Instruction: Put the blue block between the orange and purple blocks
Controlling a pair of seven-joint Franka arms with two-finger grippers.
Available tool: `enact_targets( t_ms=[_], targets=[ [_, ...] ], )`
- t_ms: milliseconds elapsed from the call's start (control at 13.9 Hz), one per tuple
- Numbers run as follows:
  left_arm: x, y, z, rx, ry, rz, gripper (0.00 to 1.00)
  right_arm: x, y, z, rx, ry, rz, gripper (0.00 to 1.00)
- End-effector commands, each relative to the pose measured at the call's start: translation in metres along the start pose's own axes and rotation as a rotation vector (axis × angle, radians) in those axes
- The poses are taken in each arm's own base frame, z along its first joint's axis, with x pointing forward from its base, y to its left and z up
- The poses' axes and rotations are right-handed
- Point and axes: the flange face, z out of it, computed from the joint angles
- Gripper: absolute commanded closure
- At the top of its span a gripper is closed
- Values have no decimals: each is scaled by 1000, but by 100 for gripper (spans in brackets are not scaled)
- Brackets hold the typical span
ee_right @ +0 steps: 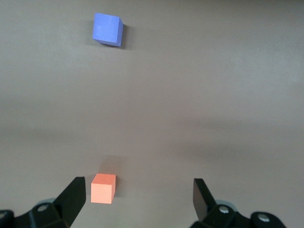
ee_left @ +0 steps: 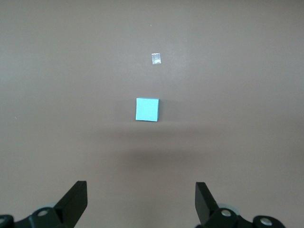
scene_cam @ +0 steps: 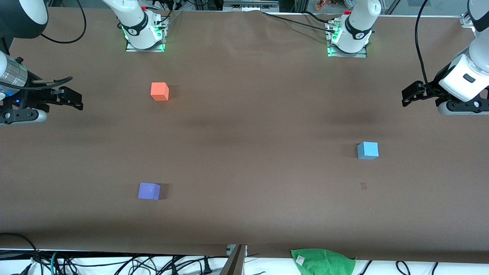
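The blue block lies on the brown table toward the left arm's end; the left wrist view shows the blue block well apart from the fingers. The orange block sits toward the right arm's end, and the purple block is nearer to the front camera than it. My left gripper hangs open and empty over the table's end by the left arm. My right gripper hangs open and empty over the table's end by the right arm. The orange block and purple block show below it.
A small scrap of tape lies on the table, nearer to the front camera than the blue block. A green cloth and cables lie along the table's front edge. The arm bases stand at the back edge.
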Motion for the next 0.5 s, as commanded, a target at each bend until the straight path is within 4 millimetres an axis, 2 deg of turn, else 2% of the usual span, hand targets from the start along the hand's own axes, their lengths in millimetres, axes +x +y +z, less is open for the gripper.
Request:
enact_targets(
  t_ms=[0, 432],
  targets=[
    [4, -1, -6, 19, -1, 21, 0, 2, -1, -2, 14, 4, 13, 0],
    [4, -2, -4, 20, -8, 18, 0, 2, -2, -2, 14, 7, 10, 0]
  ],
)
